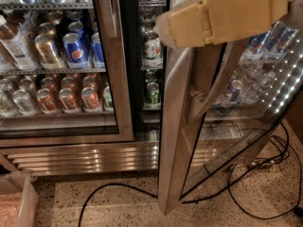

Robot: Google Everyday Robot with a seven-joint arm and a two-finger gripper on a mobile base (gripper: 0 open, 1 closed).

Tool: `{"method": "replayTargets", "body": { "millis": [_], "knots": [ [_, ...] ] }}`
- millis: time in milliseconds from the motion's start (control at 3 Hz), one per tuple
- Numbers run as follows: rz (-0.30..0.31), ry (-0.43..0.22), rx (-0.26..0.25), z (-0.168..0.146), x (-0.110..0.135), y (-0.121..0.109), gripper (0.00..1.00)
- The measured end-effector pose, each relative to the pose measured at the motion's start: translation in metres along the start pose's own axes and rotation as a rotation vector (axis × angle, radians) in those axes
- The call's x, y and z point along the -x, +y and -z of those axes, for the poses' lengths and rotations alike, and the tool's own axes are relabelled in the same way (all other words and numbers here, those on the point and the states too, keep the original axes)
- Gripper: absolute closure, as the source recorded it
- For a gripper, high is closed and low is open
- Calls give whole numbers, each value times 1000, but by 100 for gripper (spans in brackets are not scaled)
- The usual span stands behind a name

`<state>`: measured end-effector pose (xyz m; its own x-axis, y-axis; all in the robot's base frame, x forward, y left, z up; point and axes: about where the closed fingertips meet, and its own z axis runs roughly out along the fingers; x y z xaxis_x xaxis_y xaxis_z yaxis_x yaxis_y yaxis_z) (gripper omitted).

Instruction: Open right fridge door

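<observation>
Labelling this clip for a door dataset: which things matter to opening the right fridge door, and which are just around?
Job: right fridge door, swung outward; its vertical handle; gripper, in front of the door's top.
Just around: left door, shut; cans behind it; black cables, lower right; bin, lower left.

- Gripper (213, 18), a tan housing at upper right, runs off the top edge, hiding the top of the right fridge door (173, 126) and its handle (215, 86).
- Plastic bin (16, 200), lower left, cut by the corner.
- Cans (234, 89) behind the swung-out glass: blurred.
</observation>
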<state>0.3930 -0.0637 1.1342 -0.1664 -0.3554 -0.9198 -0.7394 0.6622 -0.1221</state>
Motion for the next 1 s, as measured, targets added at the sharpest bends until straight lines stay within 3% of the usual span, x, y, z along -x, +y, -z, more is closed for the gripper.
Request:
{"method": "replayTargets", "body": {
  "millis": [1000],
  "knots": [
    [0, 0, 0, 0, 0, 0, 0]
  ]
}}
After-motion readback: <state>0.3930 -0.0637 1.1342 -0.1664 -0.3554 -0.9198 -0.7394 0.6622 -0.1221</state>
